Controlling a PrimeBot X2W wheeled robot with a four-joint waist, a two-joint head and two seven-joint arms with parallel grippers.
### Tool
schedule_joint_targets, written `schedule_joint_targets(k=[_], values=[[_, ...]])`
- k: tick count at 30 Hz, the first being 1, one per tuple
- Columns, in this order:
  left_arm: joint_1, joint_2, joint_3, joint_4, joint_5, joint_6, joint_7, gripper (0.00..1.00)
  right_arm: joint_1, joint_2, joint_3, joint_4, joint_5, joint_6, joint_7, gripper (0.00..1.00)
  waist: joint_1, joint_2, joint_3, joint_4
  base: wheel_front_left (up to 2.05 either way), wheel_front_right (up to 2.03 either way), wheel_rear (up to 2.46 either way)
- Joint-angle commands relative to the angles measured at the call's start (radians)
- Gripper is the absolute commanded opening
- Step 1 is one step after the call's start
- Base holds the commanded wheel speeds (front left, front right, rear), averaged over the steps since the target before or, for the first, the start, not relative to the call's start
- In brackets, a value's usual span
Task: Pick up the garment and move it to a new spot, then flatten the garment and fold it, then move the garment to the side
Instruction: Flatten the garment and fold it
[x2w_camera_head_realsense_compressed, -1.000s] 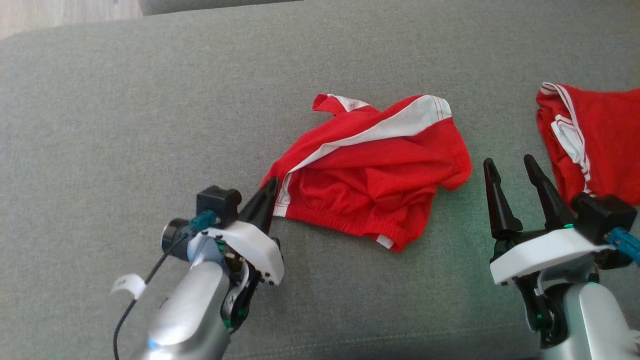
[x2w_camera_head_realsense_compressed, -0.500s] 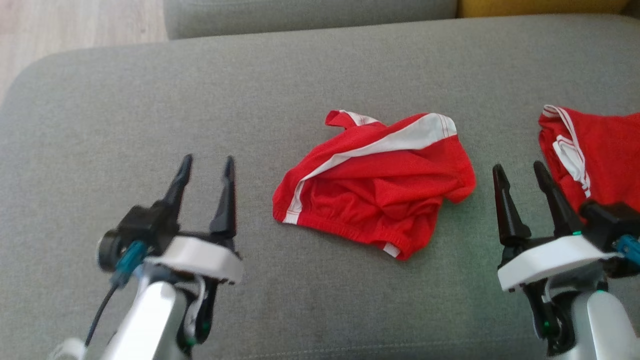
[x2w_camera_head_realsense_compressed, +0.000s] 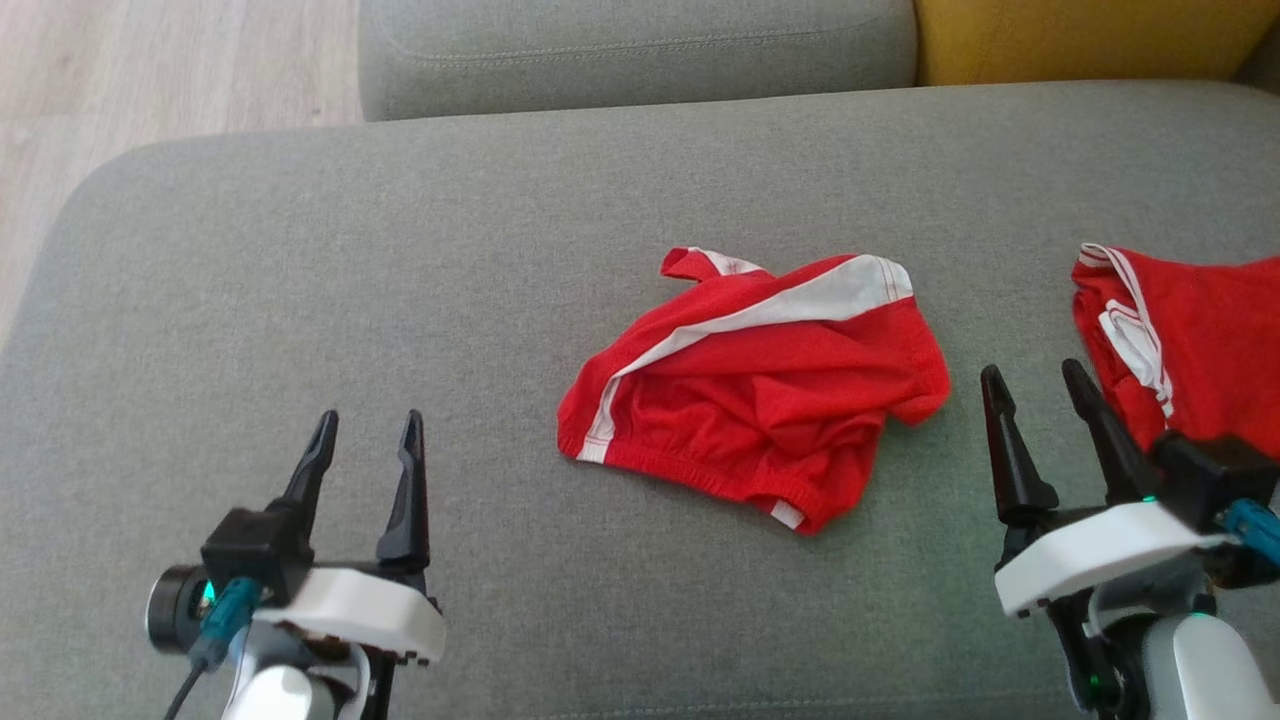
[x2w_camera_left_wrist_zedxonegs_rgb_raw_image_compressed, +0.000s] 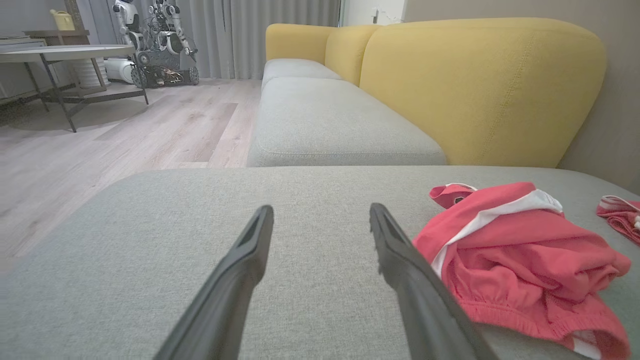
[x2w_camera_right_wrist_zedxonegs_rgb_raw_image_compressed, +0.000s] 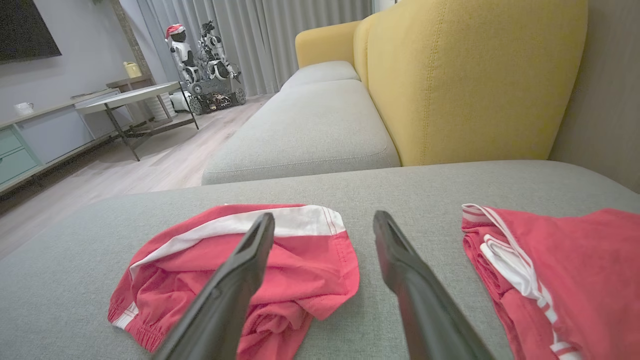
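Holds left gripper (x2w_camera_head_realsense_compressed: 368, 418) and right gripper (x2w_camera_head_realsense_compressed: 1031, 370) spread, empty, flanking the crumpled garment (x2w_camera_head_realsense_compressed: 760, 390) ahead, presumably to seize its edges for flattening

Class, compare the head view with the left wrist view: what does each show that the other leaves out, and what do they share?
Head view: the right gripper, open, beside most of a second red garment. Left wrist view: a table, a parked robot and grey curtains across the room. Shared: the left gripper, open, and the crumpled red shorts lying untouched on the grey cushion.
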Motion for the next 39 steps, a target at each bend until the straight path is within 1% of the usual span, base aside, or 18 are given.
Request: schedule_joint_targets(k=[1,14,20,24,25,31,34,39], values=[[-0.029,0.023,0.042,-0.043,-0.005,0.006,0.003,1.0,-0.021,-0.004,0.028,-0.043,-0.005,-0.001,0.003,1.0,0.0,0.0,-0.001,0.0,0.0,0.0,0.0],[-0.028,0.02,0.035,-0.04,-0.018,0.012,0.014,1.0,-0.019,-0.005,0.03,-0.061,-0.004,-0.001,0.011,1.0,0.0,0.0,0.0,0.0,0.0,0.0,0.0],[-0.061,0.003,0.003,-0.019,-0.021,-0.01,0.024,1.0,-0.029,-0.005,0.034,-0.069,-0.002,-0.001,0.013,1.0,0.0,0.0,0.022,-0.001,0.0,0.0,0.0],[-0.143,-0.044,-0.081,0.032,-0.012,-0.066,0.055,1.0,-0.049,-0.006,0.043,-0.074,0.004,-0.001,0.014,1.0,0.0,0.0,0.064,-0.015,0.0,0.0,0.0],[-0.143,-0.044,-0.081,0.032,-0.012,-0.066,0.055,1.0,-0.049,-0.006,0.043,-0.074,0.004,-0.001,0.014,1.0,0.0,0.0,0.064,-0.015,0.0,0.0,0.0],[-0.237,-0.099,-0.173,0.164,-0.009,-0.137,0.115,1.0,-0.071,-0.008,0.052,-0.068,0.009,-0.001,0.011,1.0,0.0,0.0,0.109,-0.047,0.0,0.0,0.0],[-0.274,-0.115,-0.191,0.243,-0.014,-0.154,0.144,1.0,-0.079,-0.008,0.051,-0.064,0.009,-0.001,0.008,1.0,0.0,0.0,0.128,-0.062,0.0,0.0,0.0],[-0.328,-0.125,-0.179,0.369,-0.04,-0.166,0.172,1.0,-0.091,-0.008,0.049,-0.057,0.011,-0.001,0.003,1.0,0.0,0.0,0.154,-0.082,0.0,0.0,0.0]])
